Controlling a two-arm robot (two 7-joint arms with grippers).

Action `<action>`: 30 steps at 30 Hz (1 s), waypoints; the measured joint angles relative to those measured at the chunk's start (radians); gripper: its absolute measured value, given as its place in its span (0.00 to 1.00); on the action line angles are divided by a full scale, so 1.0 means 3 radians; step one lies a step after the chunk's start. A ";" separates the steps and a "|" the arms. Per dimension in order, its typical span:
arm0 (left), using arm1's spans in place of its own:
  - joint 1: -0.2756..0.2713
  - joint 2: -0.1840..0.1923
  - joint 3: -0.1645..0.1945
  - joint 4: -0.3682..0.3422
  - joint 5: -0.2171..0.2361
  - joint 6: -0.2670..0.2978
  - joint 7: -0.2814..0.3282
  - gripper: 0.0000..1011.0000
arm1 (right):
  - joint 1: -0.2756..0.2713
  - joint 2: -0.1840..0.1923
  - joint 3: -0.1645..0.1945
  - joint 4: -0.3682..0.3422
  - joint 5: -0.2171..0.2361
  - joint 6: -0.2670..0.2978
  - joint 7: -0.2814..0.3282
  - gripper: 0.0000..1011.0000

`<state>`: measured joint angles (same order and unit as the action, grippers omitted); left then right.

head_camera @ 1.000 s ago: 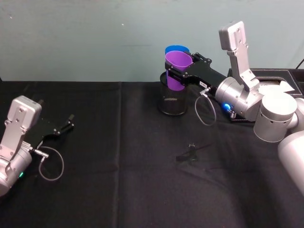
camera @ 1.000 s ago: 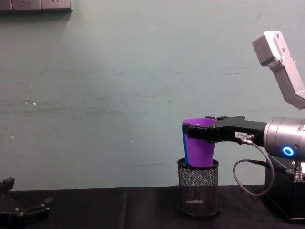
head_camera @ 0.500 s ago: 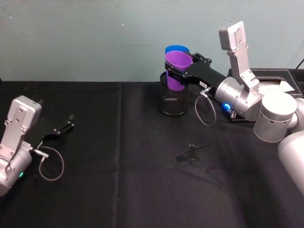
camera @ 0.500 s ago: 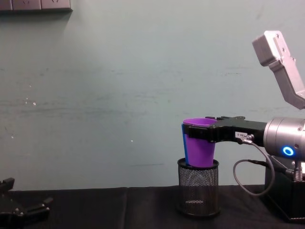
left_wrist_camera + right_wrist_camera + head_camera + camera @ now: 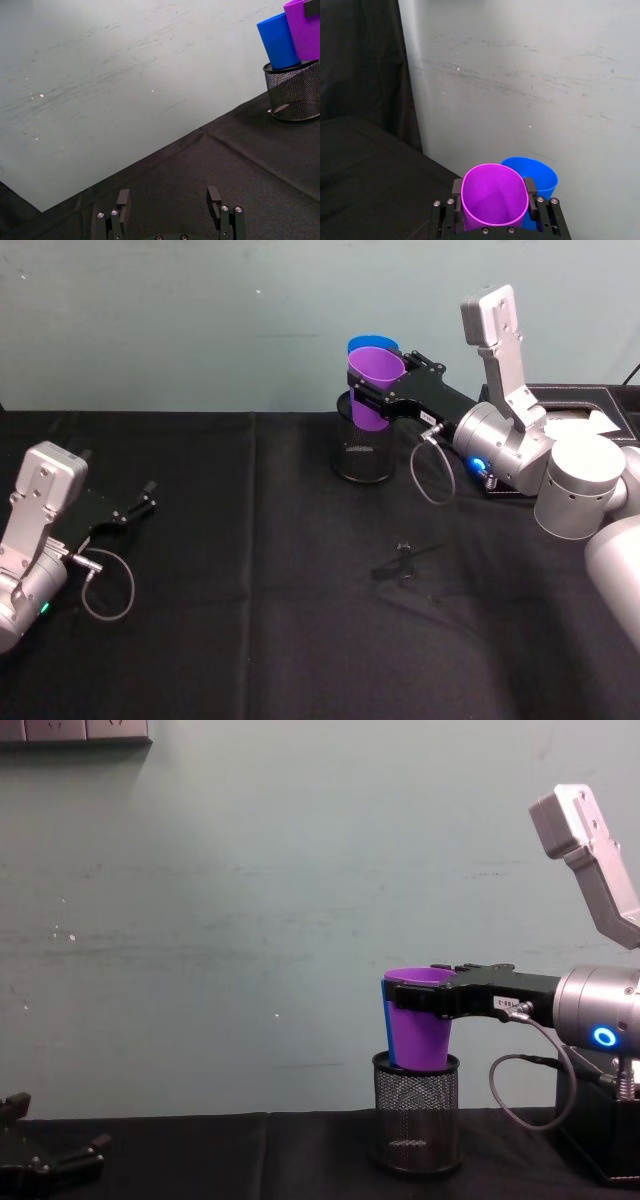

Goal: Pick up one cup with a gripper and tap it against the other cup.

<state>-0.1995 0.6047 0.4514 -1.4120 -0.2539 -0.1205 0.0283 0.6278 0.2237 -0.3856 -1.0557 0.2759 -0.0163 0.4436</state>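
Item: purple cup [image 5: 372,378], pinched at its rim by my right end effector [image 5: 385,392], lifted over the mesh holder [image 5: 363,450]. Blue cup [image 5: 372,344] sits touching just behind it. Tap apparently made or imminent; release pending. Left end effector [image 5: 140,502] spread, idle above the table [image 5: 250,640].

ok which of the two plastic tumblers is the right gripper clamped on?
The purple plastic tumbler, held by the right gripper. The blue plastic tumbler sits ungripped behind it.

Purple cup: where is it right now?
The purple cup is held in the right hand, right of centre at the far table edge, over the black mesh holder, against the blue cup behind it.
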 joint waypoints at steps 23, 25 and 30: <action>0.0000 0.0000 0.0000 0.0000 0.0000 0.0000 0.0000 0.99 | 0.0000 0.0000 0.0000 0.0000 0.0000 0.0000 0.0000 0.72; 0.0000 0.0000 0.0000 0.0000 0.0000 0.0000 0.0000 0.99 | 0.0000 0.0000 0.0000 0.0000 0.0000 0.0000 0.0000 0.72; 0.0000 0.0000 0.0000 0.0000 0.0000 0.0000 0.0000 0.99 | 0.0000 0.0000 0.0000 0.0000 0.0000 0.0000 0.0000 0.72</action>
<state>-0.1995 0.6047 0.4514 -1.4120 -0.2539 -0.1205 0.0283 0.6278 0.2237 -0.3856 -1.0557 0.2759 -0.0162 0.4436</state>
